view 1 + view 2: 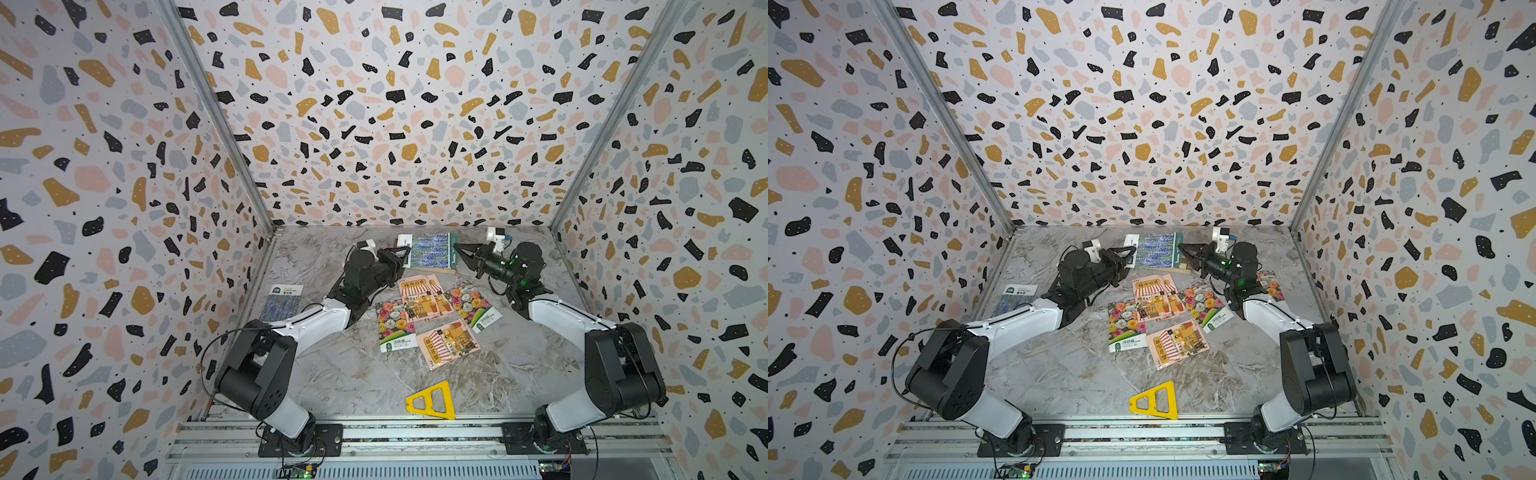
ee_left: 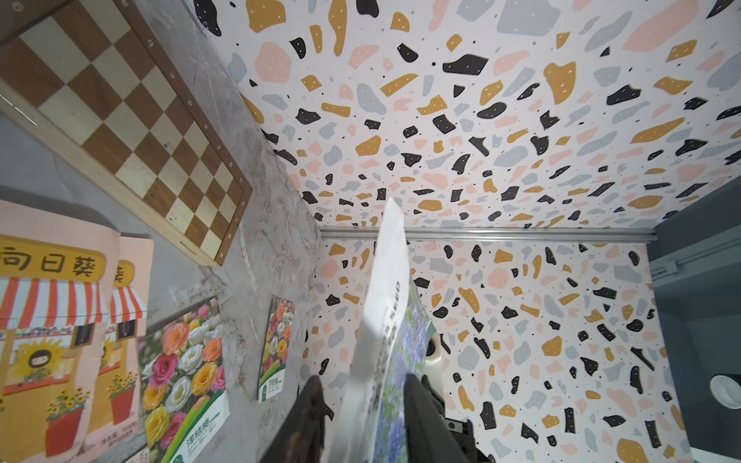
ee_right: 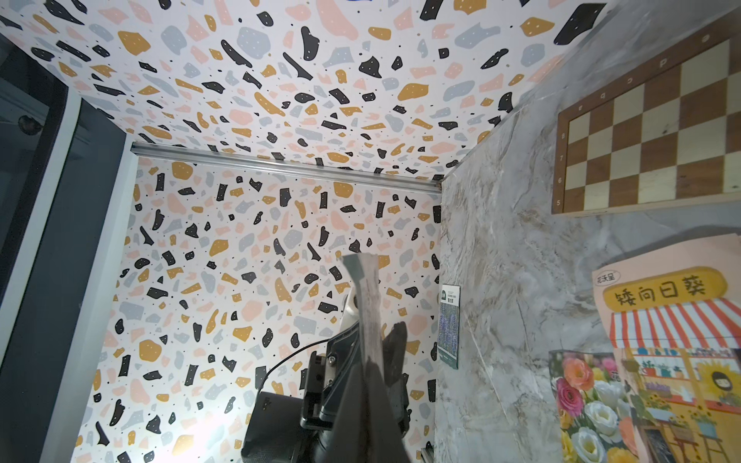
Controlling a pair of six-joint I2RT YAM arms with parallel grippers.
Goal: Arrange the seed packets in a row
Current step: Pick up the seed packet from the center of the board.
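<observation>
- The right gripper (image 3: 369,373) has its fingers pressed together on the teal end of the held lavender packet (image 1: 430,248). Its own wrist view shows that packet edge-on.
- The left gripper (image 2: 363,379) has its fingers (image 2: 421,413) one on each side of the packet's white end, close in. We cannot tell whether they pinch it.
- In both top views the packet hangs between the two grippers, off the table (image 1: 353,374) and near the rear wall (image 1: 415,124).
- Beneath it lies the chessboard (image 2: 120,120). We see only a sliver of it from above, while both wrist views show its squares plainly.
- Just in front of the board sits a cluster. The rear pink shop packet (image 1: 419,297) lies between the first flower packet (image 1: 395,326) and the second flower packet (image 1: 473,305), their edges meeting. The front pink shop packet (image 1: 449,343) lies just before them.
- The left wrist view shows a hidden pink packet (image 2: 132,320) tucked under the rear one.
- A third flower packet (image 1: 1268,284) shows in a top view beside the right arm.
- The second lavender packet (image 1: 282,301) lies by the left wall, partly under the left arm.
- We see open marble in front of the cluster, where the yellow triangle (image 1: 430,401) rests near the front rail, and also between the cluster and the left wall.
</observation>
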